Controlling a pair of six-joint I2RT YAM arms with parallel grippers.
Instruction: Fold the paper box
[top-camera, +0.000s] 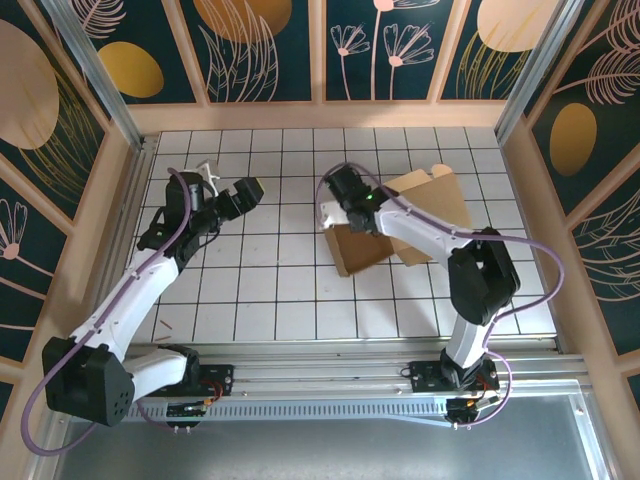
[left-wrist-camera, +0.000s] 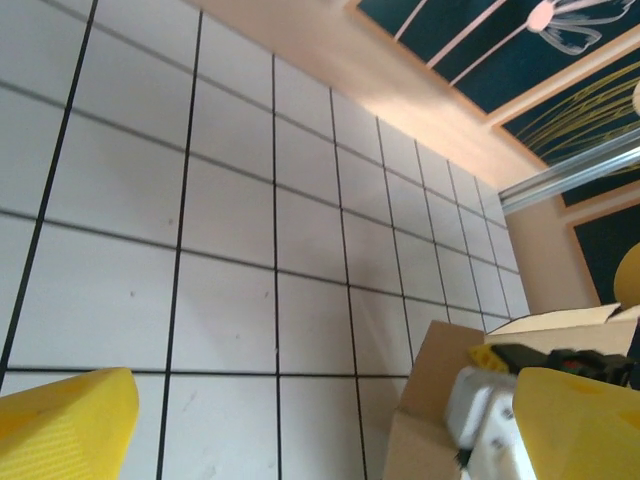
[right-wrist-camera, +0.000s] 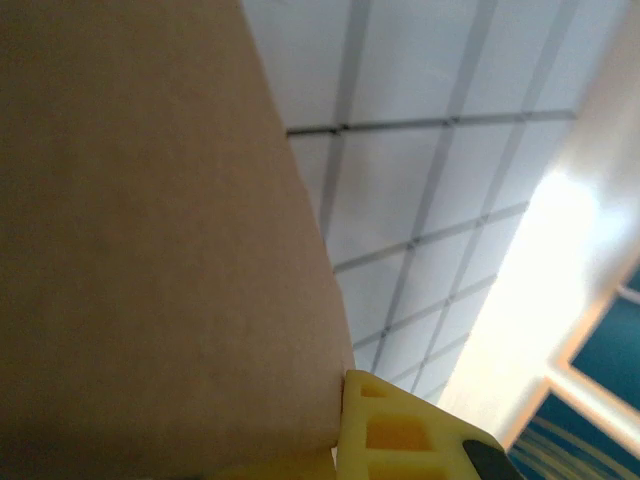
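While the left fingers (left-wrist-camera: 70, 425) stand wide open over the tabletop (top-camera: 280, 290), the right fingers (right-wrist-camera: 400, 430) pinch the left edge of the paper box (top-camera: 440, 195), right of the middle.

White tiled table (top-camera: 280, 290) w/ floral wall panels (top-camera: 250, 50) (teal, gold) around

Floored with white tiles (top-camera: 270, 290) ruled in black; walled by teal panels (top-camera: 260, 60) (peach flowers, gold ovals) framed in pale wood (top-camera: 320, 115).

left tool (left-wrist-camera: 325, 425) spread wide; paper box (left-wrist-camera: 432, 380) lower right.
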